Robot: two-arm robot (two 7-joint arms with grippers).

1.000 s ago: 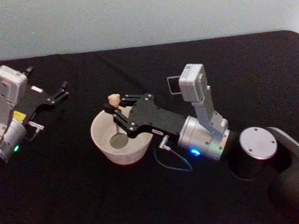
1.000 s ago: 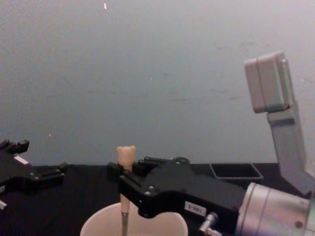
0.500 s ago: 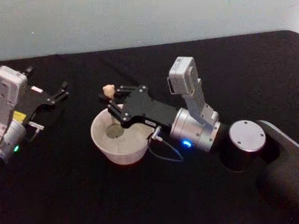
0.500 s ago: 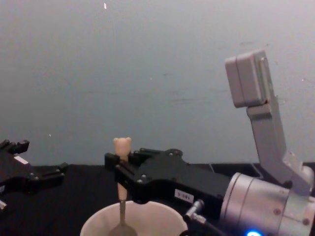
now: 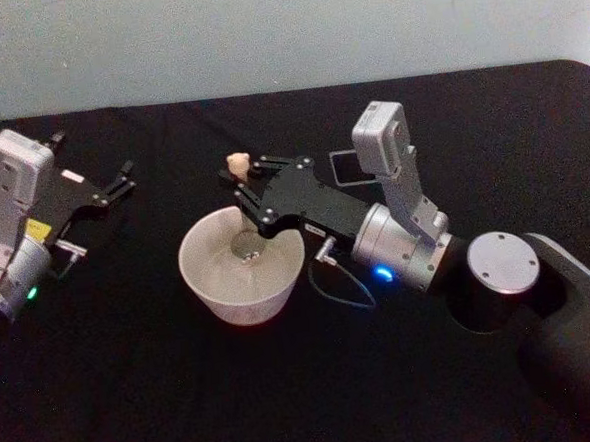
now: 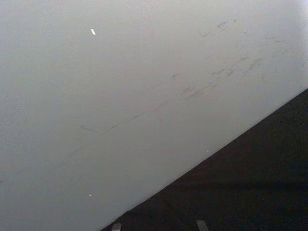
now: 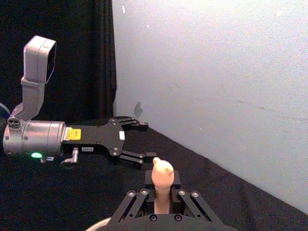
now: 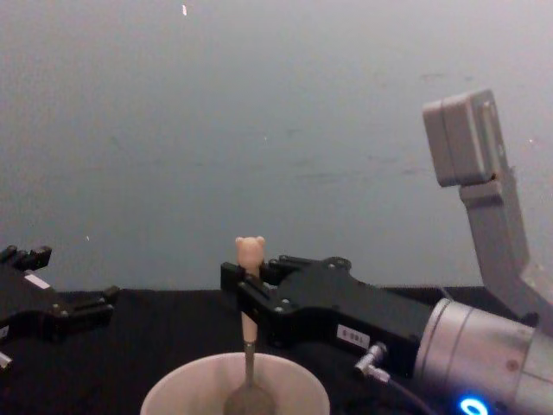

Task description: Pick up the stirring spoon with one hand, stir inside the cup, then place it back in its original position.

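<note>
My right gripper [image 5: 243, 187] is shut on the cream handle of the stirring spoon [image 5: 238, 165], held upright over the far side of the cup [image 5: 207, 286]. The spoon's silver bowl [image 5: 245, 247] is down inside the cup. In the chest view the spoon [image 8: 250, 252] runs from the right gripper [image 8: 248, 303] down past the cup's pale rim [image 8: 177, 382]. In the right wrist view the spoon's bear-topped handle [image 7: 161, 179] stands between the fingers. The dark grey holder [image 5: 343, 167] sits behind the right wrist. My left gripper [image 5: 124, 178] is parked open at the table's left.
A black cloth [image 5: 165, 389] covers the table, with a pale wall [image 5: 263, 33] behind it. The right arm's thick elbow [image 5: 504, 278] lies across the right side of the table. A loose cable [image 5: 340, 296] hangs beside the cup.
The right gripper has swung the spoon rightward and toward the far rim, after sweeping left half a second ago. The spoon's bowl stays in the cup. The left arm has not moved.
</note>
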